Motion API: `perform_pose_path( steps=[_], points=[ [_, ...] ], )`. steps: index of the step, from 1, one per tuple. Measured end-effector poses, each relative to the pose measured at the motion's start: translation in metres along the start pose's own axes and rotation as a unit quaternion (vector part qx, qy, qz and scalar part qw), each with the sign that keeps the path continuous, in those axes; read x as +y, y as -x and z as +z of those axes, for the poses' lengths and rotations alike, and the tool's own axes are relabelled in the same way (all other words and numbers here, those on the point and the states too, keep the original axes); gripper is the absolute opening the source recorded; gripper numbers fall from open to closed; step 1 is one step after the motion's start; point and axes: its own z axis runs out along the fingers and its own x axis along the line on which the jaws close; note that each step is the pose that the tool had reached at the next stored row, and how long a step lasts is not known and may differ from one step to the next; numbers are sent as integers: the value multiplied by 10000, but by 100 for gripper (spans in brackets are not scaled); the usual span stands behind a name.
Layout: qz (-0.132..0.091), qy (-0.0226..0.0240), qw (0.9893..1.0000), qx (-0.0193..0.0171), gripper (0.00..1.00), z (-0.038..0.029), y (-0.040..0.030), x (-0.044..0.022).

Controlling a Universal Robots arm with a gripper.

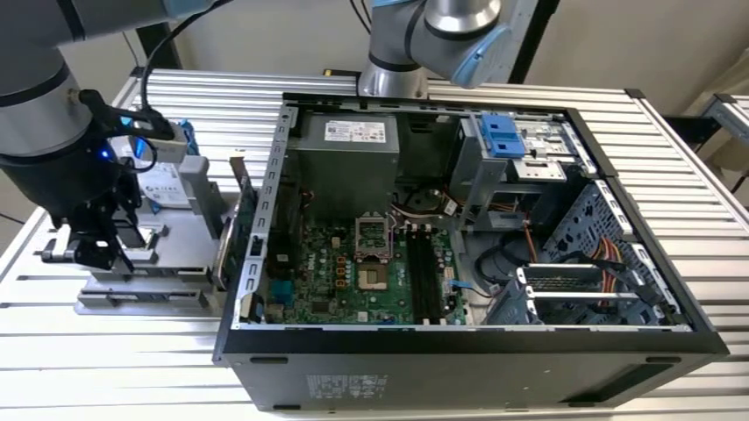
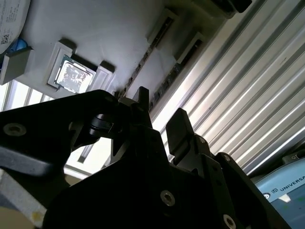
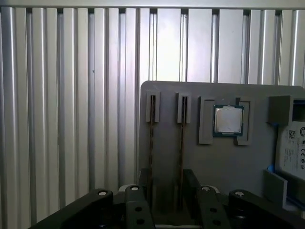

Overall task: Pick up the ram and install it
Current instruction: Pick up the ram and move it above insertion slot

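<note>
Your gripper [image 3: 167, 177], jaws apart and empty, hangs over a grey tray [image 3: 167, 98] on the desk [image 3: 71, 119].
Two ram sticks [image 3: 182, 138] stand on edge, parallel, long axes running away from it.

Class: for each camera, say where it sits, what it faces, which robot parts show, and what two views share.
Exterior view: off the arm, looking down at the computer case; arm shows.
First wrist view: at the wrist, facing the tray; claw shows.
Second wrist view: wrist too, facing tray; claw shows.
Shared: ram, CPU chip.
</note>
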Motion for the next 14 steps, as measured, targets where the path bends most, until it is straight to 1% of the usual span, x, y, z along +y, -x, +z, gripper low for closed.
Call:
perform_pose_path(
  steps=[14],
  points=[
    [48,0,10000,0,100,135,-12,-8]
  ],
)
